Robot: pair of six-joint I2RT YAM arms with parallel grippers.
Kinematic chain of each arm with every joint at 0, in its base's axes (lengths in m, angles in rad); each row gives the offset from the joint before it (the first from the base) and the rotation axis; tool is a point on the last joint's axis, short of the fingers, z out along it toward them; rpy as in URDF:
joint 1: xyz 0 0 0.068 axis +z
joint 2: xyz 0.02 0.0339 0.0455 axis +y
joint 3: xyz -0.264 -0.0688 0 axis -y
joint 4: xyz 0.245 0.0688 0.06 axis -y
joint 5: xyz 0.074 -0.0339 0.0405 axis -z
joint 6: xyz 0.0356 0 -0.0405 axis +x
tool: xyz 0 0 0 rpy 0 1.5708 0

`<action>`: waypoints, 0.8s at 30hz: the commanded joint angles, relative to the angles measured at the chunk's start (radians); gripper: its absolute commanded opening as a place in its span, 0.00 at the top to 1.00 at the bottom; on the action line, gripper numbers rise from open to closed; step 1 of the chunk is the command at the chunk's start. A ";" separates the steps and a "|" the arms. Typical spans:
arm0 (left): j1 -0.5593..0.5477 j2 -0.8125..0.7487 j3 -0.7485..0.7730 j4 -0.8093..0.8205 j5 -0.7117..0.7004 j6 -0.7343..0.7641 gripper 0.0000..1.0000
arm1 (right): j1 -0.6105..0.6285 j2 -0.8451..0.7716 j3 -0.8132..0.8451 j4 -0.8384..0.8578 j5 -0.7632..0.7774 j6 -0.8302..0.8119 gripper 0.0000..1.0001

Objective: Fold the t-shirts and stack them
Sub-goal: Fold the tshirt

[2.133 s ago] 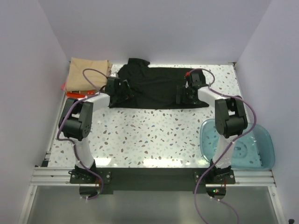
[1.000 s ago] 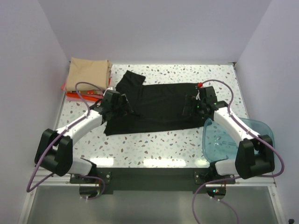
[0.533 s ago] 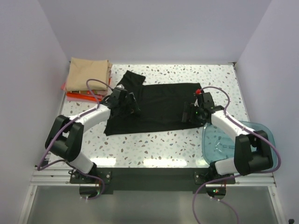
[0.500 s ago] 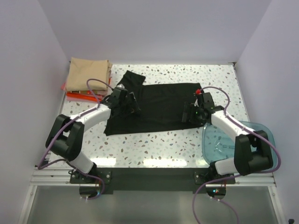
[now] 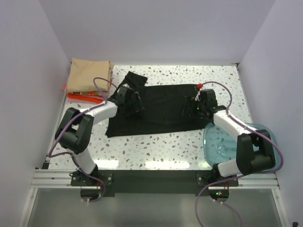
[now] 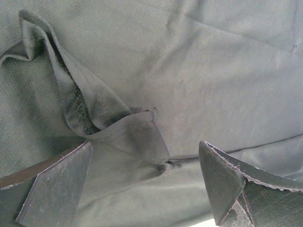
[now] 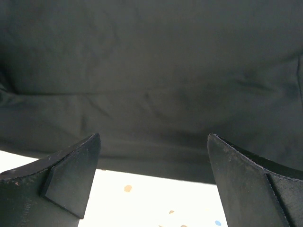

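The black t-shirt (image 5: 161, 109) lies spread flat across the middle of the table, one sleeve sticking up at its far left. My left gripper (image 5: 134, 105) hovers over the shirt's left part, open and empty; the left wrist view shows a bunched fold of the black cloth (image 6: 118, 127) between the fingers. My right gripper (image 5: 188, 107) is open and empty over the shirt's right part; the right wrist view shows flat black cloth (image 7: 151, 80) and its edge. The folded tan-beige t-shirt (image 5: 89, 74) lies at the far left on the red-orange t-shirt (image 5: 80, 97).
A translucent teal plastic bowl (image 5: 246, 146) stands tilted at the near right, against my right arm. The speckled tabletop (image 5: 156, 146) runs in front of the shirt. White walls close in the back and both sides.
Both grippers pulled the black shirt nearer from the far edge, let go of it, and now sit a little farther in over the cloth. The shirt has lain still for the last half second.
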 commanded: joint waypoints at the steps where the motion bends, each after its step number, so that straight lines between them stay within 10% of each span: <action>1: -0.006 -0.004 0.039 0.050 -0.005 0.018 0.00 | -0.001 -0.009 0.039 0.101 -0.024 -0.023 0.01; 24: -0.006 0.249 0.462 0.001 -0.013 0.079 0.00 | -0.003 -0.141 0.083 -0.029 0.111 -0.038 0.01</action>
